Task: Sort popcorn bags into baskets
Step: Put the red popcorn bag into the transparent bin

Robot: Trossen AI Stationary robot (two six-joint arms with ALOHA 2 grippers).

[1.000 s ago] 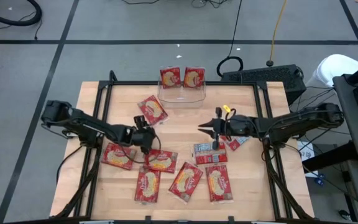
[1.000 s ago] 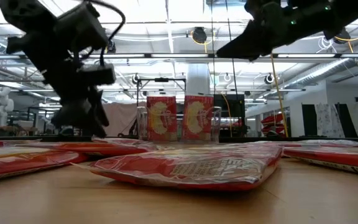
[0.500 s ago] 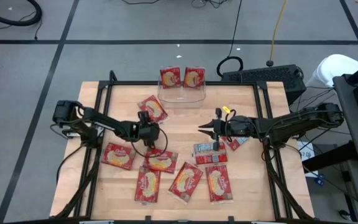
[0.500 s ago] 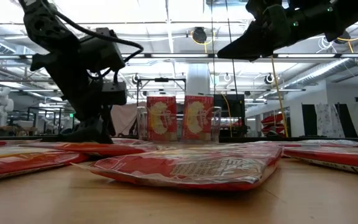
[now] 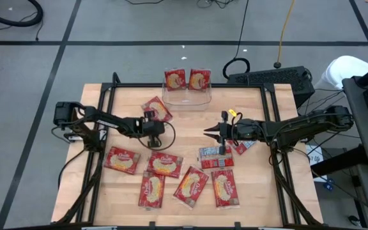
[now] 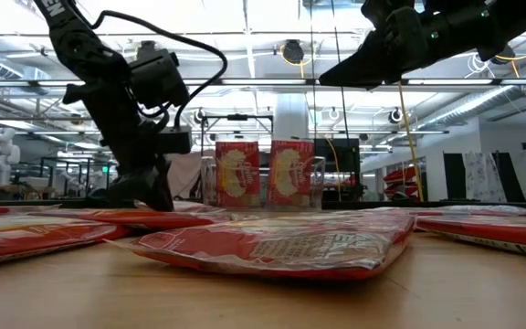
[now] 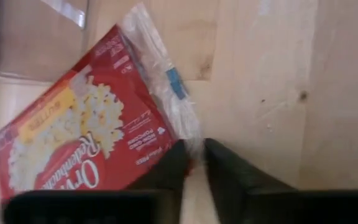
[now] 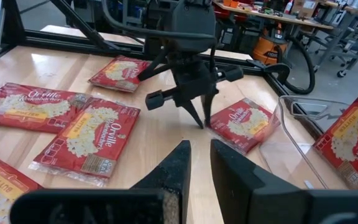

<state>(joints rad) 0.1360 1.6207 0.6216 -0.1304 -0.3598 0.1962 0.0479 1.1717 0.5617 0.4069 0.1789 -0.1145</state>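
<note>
jaws of the left gripper (image 7: pixel 194 163) are pinching the crinkled clear seam at one corner of a flat red popcorn bag (image 5: pixel 156 110), which is lying just in front of the clear rounded bin (image 5: pixel 186 97). we are seeing that pinch in both wrist views. the right gripper (image 5: pixel 208 131) is hovering mid-table, narrow fingers nearly together, empty. two bags (image 5: pixel 187 79) are standing upright in the bin; others are lying flat on the wooden table (image 5: pixel 260 185).

end effector (image 7: pixel 194 163) pinching popcorn bag (image 7: pixel 92 146) corner
</note>
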